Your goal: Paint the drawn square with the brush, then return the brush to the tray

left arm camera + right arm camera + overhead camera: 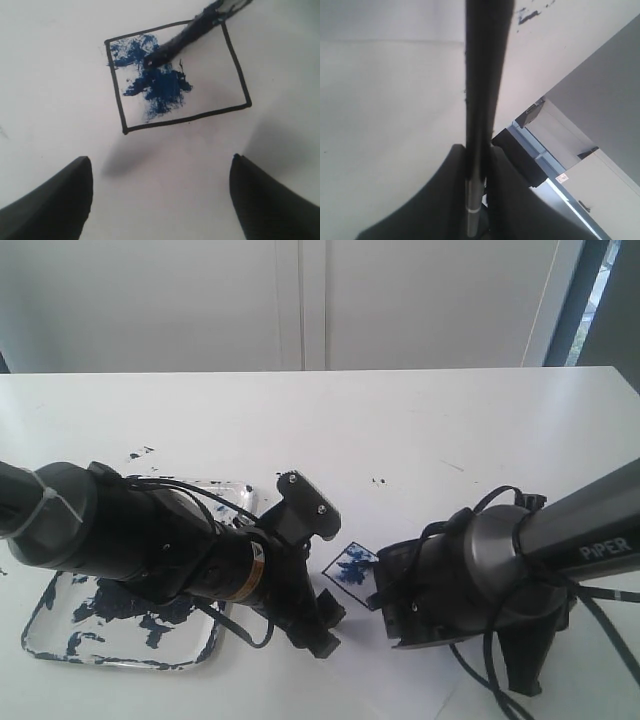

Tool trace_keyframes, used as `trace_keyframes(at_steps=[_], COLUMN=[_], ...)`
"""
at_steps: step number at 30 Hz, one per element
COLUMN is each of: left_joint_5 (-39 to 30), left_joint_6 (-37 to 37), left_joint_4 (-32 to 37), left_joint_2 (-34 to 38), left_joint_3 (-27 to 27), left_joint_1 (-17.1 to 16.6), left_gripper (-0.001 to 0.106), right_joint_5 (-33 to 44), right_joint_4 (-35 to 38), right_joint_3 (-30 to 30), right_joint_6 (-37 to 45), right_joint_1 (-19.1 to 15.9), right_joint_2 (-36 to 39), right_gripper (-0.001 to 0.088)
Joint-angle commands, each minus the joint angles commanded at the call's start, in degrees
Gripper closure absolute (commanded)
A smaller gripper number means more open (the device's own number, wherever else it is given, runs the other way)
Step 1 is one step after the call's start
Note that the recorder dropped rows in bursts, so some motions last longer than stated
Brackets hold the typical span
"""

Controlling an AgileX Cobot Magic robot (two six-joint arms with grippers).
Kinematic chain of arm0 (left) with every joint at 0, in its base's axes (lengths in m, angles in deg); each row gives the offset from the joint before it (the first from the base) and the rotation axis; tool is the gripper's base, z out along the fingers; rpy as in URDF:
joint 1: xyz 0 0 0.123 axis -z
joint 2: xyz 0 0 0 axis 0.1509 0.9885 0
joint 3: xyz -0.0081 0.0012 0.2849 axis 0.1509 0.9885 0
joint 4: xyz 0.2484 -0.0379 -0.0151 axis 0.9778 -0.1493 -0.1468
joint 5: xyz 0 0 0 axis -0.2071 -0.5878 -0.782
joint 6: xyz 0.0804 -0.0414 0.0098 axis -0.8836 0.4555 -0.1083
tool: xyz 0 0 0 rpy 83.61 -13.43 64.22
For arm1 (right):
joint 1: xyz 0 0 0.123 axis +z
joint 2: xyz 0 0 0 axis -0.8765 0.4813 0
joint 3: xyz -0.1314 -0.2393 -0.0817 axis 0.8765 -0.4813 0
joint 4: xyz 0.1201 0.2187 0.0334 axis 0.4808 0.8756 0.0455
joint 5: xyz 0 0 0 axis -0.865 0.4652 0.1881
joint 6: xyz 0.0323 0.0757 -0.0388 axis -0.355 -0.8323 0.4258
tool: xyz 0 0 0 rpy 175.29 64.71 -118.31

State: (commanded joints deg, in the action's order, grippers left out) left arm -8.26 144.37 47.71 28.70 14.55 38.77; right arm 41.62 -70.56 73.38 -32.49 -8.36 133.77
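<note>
White table (400, 420). The drawn square (177, 80), partly daubed blue, lies near its centre. The right gripper (476, 149), at the square's 4 o'clock, pinches the brush (185, 35) by its handle. The brush tip touches the blue paint inside the outline. The left gripper (160, 159) hovers at the square's 9 o'clock, fingers spread, empty. The paint-splattered tray (60, 625) sits at 8 o'clock.
</note>
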Motion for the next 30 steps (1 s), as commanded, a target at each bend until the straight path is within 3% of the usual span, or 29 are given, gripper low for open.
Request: trace_keyframes(at_steps=[11, 22, 26, 30], left_joint_5=[-0.1, -0.3, -0.3, -0.3], left_joint_6=[0.0, 0.0, 0.2, 0.3], left_joint_4=[0.0, 0.0, 0.0, 0.0], left_joint_2=[0.0, 0.0, 0.0, 0.0], left_joint_3=[0.0, 0.0, 0.0, 0.0], left_joint_1=[0.0, 0.0, 0.0, 0.0], left_gripper=[0.027, 0.027, 0.027, 0.027], right_joint_5=[0.0, 0.0, 0.0, 0.0], right_joint_4=[5.9, 10.9, 7.6, 5.6], right_joint_3=[0.0, 0.0, -0.9, -3.3], right_joint_6=[1.1, 1.5, 0.8, -0.5], right_joint_1=[-0.4, 7.7, 7.0, 2.1], right_joint_2=[0.8, 2.7, 2.9, 2.9], right_gripper=[0.0868, 0.0868, 0.0868, 0.0868])
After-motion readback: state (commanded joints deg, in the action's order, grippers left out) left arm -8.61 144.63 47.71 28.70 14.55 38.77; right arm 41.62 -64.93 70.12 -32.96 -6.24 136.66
